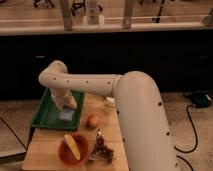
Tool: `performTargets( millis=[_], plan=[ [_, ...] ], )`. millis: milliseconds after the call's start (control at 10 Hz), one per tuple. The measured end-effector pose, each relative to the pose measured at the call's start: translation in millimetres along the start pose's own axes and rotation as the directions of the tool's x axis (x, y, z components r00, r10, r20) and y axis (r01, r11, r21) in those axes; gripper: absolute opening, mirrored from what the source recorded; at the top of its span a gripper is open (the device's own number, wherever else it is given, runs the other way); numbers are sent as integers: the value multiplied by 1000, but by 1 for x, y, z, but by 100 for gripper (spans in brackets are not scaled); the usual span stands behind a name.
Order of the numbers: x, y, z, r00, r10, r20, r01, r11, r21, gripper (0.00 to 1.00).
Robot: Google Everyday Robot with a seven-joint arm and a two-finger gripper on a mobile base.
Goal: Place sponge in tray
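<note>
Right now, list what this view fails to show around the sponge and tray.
- Gripper: in the camera view it is over the tray, right above the sponge; contact with the sponge can't be made out.
- Tray's far side: partly covered by the arm.
</note>
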Motion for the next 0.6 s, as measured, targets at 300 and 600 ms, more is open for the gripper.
performTargets(
  millis=[300, 600],
  plan=[
    [6, -15, -7, 1000, -18, -8, 18, 1000, 4, 41],
    [9, -22, -11, 1000, -28, -6, 27, 999, -20, 71]
  ],
)
